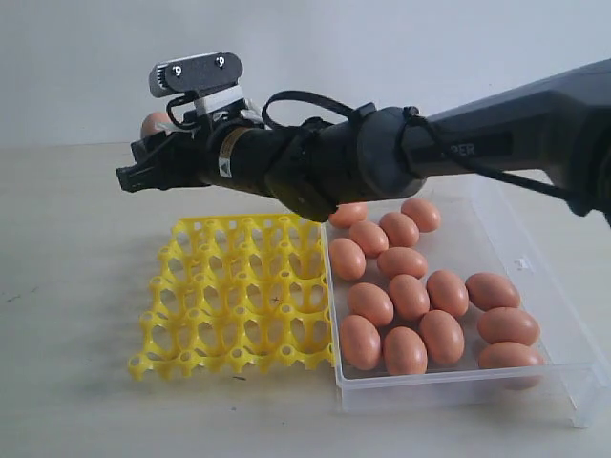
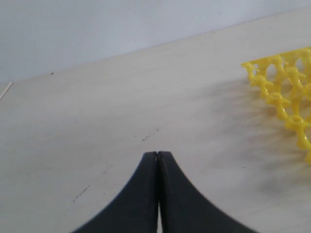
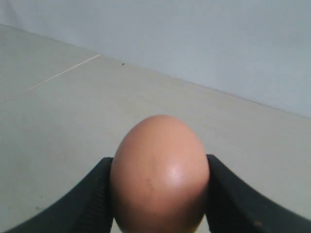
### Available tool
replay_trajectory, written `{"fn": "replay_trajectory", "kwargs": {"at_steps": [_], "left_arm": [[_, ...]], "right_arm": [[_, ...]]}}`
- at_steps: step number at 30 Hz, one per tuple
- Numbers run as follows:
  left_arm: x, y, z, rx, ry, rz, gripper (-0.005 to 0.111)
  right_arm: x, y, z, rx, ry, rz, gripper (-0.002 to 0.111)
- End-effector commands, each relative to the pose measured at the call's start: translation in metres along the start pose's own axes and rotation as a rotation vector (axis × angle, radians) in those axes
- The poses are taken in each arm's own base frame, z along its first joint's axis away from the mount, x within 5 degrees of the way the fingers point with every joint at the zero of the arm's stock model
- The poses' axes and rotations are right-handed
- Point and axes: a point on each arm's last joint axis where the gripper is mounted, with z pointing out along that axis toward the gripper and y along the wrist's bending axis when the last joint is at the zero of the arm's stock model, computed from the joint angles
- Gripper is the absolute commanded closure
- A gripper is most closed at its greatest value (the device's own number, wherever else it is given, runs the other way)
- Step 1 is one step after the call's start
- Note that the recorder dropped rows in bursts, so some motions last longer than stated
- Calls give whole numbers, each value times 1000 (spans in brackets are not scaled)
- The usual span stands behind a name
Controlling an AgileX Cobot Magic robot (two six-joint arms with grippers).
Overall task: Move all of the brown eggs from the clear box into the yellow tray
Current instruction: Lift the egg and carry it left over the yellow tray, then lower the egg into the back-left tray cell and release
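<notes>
My right gripper (image 1: 145, 157) reaches across from the right and hangs above the far left corner of the yellow tray (image 1: 239, 296). It is shut on one brown egg (image 1: 155, 124), which fills the space between the fingers (image 3: 92, 194) in the right wrist view, where that egg (image 3: 159, 174) is seen over bare table. Several more brown eggs (image 1: 409, 296) lie in the clear box (image 1: 458, 386) right of the tray. The tray's cups look empty. My left gripper (image 2: 156, 154) is shut on nothing, well above the table beside a corner of the yellow tray (image 2: 286, 92). It does not show in the exterior view.
The pale tabletop (image 1: 67, 286) spreads left of and in front of the tray. The right arm's dark body (image 1: 363, 157) spans the scene above the tray and the box's far end. A white wall stands behind.
</notes>
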Motion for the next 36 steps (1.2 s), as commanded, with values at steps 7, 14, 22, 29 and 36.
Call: {"fn": "replay_trajectory", "kwargs": {"at_steps": [7,14,22,29,36], "left_arm": [[-2,0,-1,-2,-18,-3,107],[-2,0,-1,-2,-18,-3,107],[-2,0,-1,-2,-18,-3,107],[-2,0,-1,-2,-18,-3,107],[-2,0,-1,-2,-18,-3,107]], "right_arm": [[44,-14,17,-1,70,77,108],[67,-18,24,11,120,132,108],[73,-21,24,42,170,133,108],[73,-21,24,43,174,131,83],[76,-22,23,61,201,130,51]]}}
